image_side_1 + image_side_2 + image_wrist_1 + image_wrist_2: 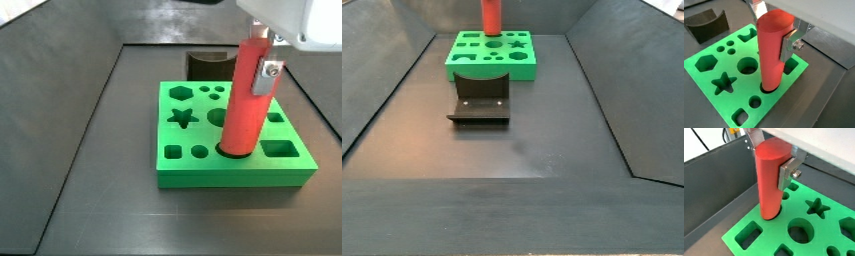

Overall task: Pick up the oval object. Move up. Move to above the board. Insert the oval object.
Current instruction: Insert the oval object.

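your hand (pixel 784 42) grips the oval object (pixel 773 52), tip about to enter the board (pixel 711 75) at 6 o'clock; a tilt could jam it.

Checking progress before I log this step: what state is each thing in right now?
oval object: upright, lower end just above a hole of the board, gripped near its top.
board: flat on the floor, holes empty.
gripper: above the board, shut on the oval object.
dark arch-shaped block: on the floor beside the board, untouched.
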Controlling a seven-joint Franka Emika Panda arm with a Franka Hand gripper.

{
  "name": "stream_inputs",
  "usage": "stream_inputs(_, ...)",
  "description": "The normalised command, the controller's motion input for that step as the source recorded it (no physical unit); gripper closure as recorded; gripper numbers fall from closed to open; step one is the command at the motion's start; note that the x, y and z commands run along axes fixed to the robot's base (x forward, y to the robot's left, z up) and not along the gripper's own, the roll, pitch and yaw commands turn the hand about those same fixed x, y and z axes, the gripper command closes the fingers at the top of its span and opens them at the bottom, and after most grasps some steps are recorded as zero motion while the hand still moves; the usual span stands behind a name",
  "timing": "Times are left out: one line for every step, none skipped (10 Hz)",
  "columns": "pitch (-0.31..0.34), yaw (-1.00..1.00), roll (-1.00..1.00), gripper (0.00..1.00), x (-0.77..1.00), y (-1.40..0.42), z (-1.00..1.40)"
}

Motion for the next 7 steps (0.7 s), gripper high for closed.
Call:
stream_inputs(-0.031, 0.00, 0.00, 1.00, 0.00, -0.03, -0.11)
stream_inputs(-0.011, 0.00, 0.03, 1.00, 0.00, 0.00, -0.13)
stream_inputs(0.000, 0.00, 0.07, 1.00, 0.00, 0.00, -0.16)
stream_inputs(0.000, 0.00, 0.05, 1.00, 0.00, 0.03, -0.15)
stream_inputs(0.000, 0.00, 0.07, 1.00, 0.00, 0.03, -0.15)
stream_inputs(0.000, 0.02, 0.17, 1.00, -0.02, 0.00, -0.15)
stream_inputs(0.000, 0.19, 0.35, 1.00, -0.14, 0.00, -0.25)
